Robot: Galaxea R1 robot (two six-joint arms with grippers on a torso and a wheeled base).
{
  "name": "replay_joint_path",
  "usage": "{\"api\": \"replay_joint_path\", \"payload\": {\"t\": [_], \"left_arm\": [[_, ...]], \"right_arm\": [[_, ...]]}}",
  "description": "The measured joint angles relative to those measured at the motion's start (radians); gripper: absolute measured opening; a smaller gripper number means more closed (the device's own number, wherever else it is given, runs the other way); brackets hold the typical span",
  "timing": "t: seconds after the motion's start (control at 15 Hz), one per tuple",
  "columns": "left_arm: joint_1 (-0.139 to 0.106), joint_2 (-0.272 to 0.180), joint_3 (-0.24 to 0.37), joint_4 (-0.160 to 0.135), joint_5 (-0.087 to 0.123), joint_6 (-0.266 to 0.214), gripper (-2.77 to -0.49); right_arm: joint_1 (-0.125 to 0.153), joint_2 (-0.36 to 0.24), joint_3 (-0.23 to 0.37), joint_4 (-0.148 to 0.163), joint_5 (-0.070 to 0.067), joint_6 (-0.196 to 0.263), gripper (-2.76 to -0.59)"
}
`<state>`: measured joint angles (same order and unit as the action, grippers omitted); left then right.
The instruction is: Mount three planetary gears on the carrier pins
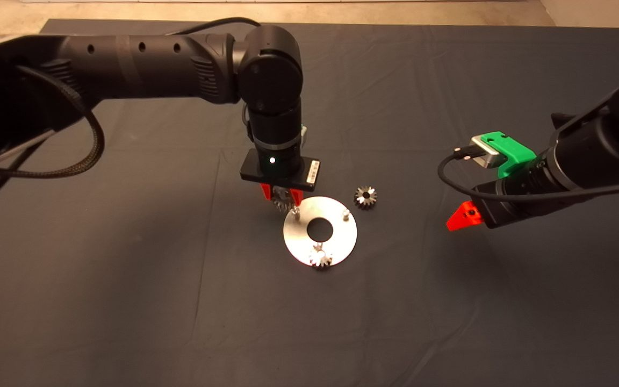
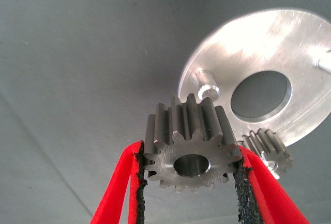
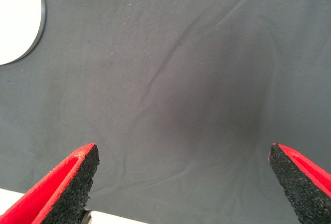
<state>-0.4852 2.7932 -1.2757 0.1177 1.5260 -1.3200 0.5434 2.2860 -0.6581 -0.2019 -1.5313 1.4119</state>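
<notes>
My left gripper (image 1: pixel 282 200) hangs over the white disc's (image 1: pixel 342 243) left rim, jaws clamped on a steel planetary gear (image 2: pixel 191 149) just above the far-left carrier pin (image 2: pixel 206 81). A second gear (image 1: pixel 321 259) sits on the pin at the disc's near edge. A third gear (image 1: pixel 365 196) lies on the mat beside the disc. My right gripper (image 3: pixel 183 182) waits well right, jaws apart, holding nothing.

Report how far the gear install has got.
One gear sits on the near pin of the carrier disc. The left gripper holds a second gear just above the far-left pin. The third gear lies on the mat; its pin is bare. The right gripper waits open.
</notes>
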Motion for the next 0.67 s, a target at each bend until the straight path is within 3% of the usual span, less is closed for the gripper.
{"api": "replay_joint_path", "payload": {"t": [0.27,0.67], "left_arm": [[0.058,0.011,-0.023,-0.002,0.000,0.000,-2.37],[0.067,0.032,-0.041,-0.001,-0.002,0.001,-2.37]], "right_arm": [[0.000,0.000,0.000,0.000,0.000,0.000,-0.89],[0.000,0.000,0.000,0.000,0.000,0.000,-0.89]]}}
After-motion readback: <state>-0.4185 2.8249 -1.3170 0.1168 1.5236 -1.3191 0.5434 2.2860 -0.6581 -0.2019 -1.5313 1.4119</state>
